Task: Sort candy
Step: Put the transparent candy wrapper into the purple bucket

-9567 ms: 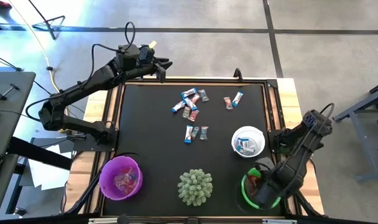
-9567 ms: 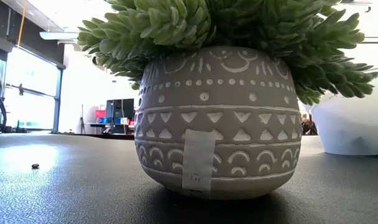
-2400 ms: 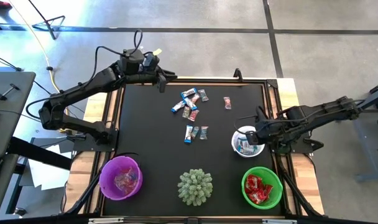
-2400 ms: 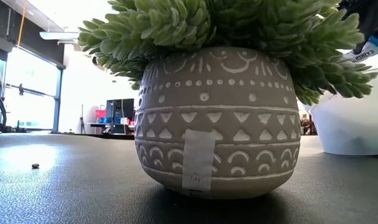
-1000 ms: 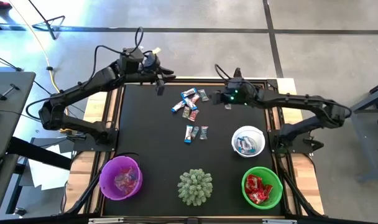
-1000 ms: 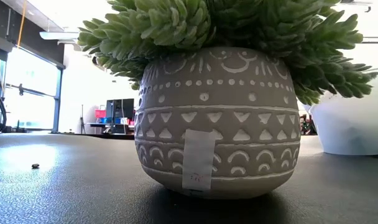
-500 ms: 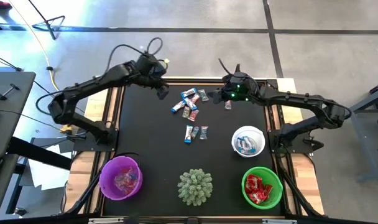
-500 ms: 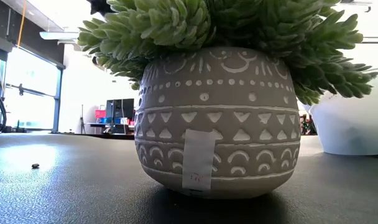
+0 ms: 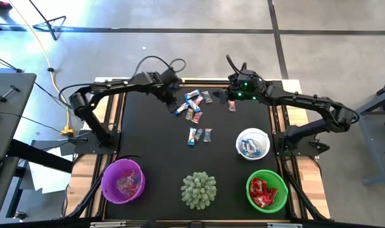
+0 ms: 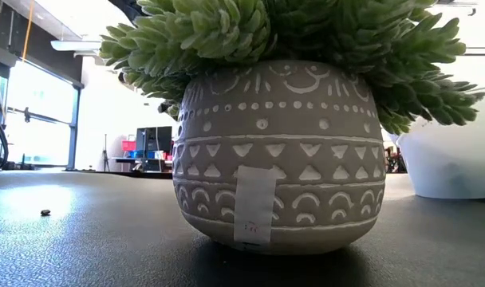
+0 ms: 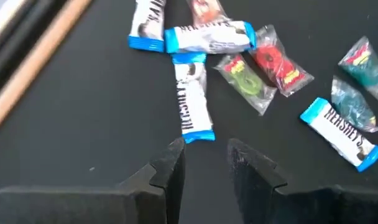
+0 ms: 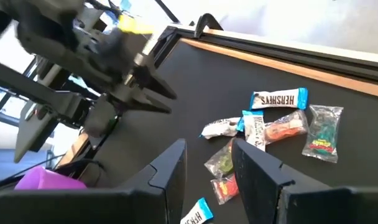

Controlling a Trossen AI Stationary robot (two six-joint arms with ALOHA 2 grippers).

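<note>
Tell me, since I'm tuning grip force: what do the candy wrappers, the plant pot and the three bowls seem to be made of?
Small candy wrappers: thin glossy film, probably plastic; they crinkle and glint.
Grey patterned plant pot: matte, likely ceramic or cement, with raised pale motifs.
Purple bowl, white bowl and green bowl: smooth, evenly coloured, probably plastic.

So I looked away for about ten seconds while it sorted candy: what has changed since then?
The blue-and-white candy that lay beside the lone reddish candy is gone. The right gripper moved from the green bowl, past the white bowl, to that candy. The left gripper came in toward the central candy cluster. Bowls and plant stayed.
</note>
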